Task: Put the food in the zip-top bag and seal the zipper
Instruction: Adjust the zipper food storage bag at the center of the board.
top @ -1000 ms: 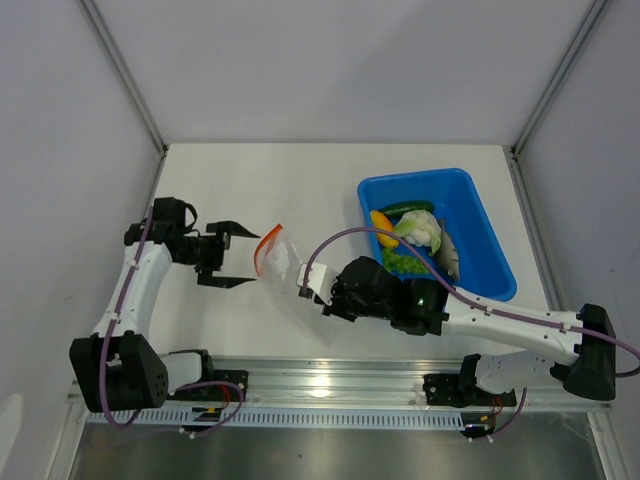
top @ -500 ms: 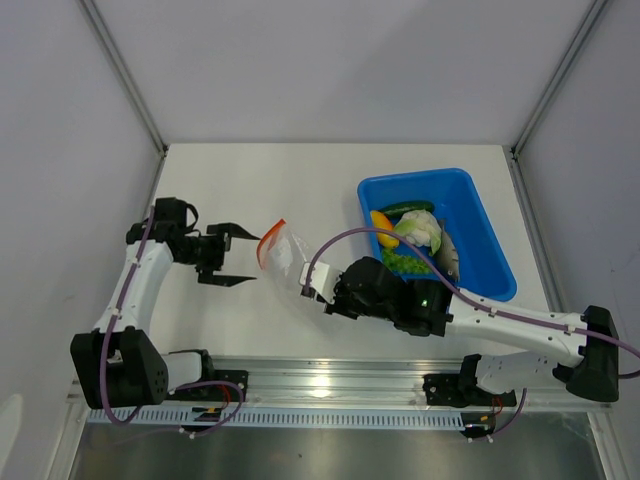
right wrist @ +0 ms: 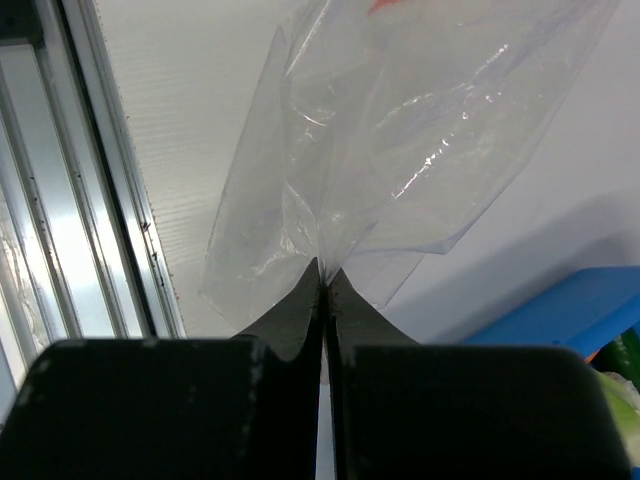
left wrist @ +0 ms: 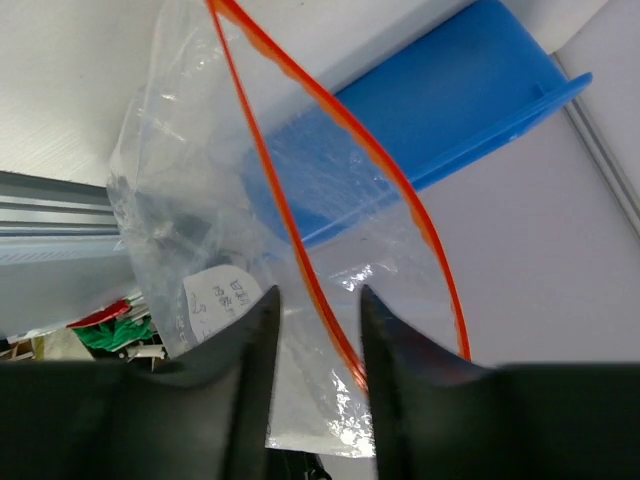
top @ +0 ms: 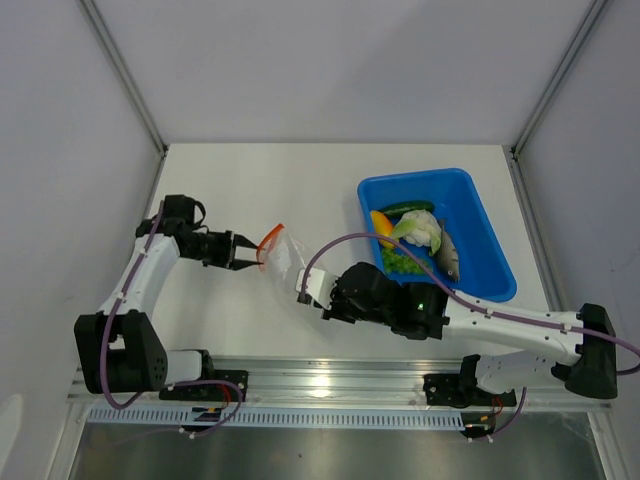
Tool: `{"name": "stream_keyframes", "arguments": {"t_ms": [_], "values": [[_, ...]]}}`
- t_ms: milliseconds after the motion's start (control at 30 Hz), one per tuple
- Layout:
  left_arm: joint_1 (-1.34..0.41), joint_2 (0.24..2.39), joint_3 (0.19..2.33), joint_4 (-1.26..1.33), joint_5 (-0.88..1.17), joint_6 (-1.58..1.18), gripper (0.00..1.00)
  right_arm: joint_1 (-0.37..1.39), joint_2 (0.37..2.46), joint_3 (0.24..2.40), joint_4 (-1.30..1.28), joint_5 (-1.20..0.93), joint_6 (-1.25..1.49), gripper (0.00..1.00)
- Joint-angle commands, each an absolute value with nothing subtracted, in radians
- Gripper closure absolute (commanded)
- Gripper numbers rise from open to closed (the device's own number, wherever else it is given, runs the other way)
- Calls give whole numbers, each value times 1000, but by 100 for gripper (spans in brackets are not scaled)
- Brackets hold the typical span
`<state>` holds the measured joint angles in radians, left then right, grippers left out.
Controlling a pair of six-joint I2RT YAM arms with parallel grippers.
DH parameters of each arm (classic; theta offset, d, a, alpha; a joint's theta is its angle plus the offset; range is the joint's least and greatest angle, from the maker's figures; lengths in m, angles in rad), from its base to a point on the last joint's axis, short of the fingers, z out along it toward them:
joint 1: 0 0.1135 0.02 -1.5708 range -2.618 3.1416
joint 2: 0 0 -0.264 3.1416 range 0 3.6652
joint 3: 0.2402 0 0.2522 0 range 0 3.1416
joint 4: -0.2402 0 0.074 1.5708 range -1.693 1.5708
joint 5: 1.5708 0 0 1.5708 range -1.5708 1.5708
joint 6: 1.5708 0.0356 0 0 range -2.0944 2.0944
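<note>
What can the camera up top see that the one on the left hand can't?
Only the top view shows the toy foods lying in the blue tray and the right gripper pinching the zip-top bag by its bottom end. Only the left wrist view shows a white label on the bag. Both show the bag and tray.
</note>
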<state>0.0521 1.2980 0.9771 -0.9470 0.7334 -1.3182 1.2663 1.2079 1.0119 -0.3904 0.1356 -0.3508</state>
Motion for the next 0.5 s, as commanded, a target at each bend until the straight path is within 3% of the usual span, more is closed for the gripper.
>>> {"name": "stream_keyframes", "arguments": {"t_ms": [0,67,167,233,267,300,367,400,467], "values": [[43,1299,985,-896,769,-1246,67,1273,1229,1055,-377,167,-336,100],[43,1284,1014,-903,746,-1204,84,1270,1253,1068,-388,181,-310,100],[43,1264,1034,-905,718,-1164,99,1262,1276,1089,-402,176,-272,100],[41,1249,1040,-905,704,-1123,99,1249,1284,1098,-406,158,-247,95],[40,1244,1063,-911,692,-1103,99,1229,1287,1110,-413,144,-217,89],[37,1236,1075,-925,674,-1051,99,1218,1287,1115,-413,121,-200,75],[31,1236,1139,-989,603,-997,99,1181,1279,1123,-414,101,-172,61],[25,1236,1156,-1011,580,-944,100,1168,1270,1130,-413,80,-143,47],[14,1235,1228,-1057,516,-867,99,1134,1262,1144,-426,52,-114,36]]}}
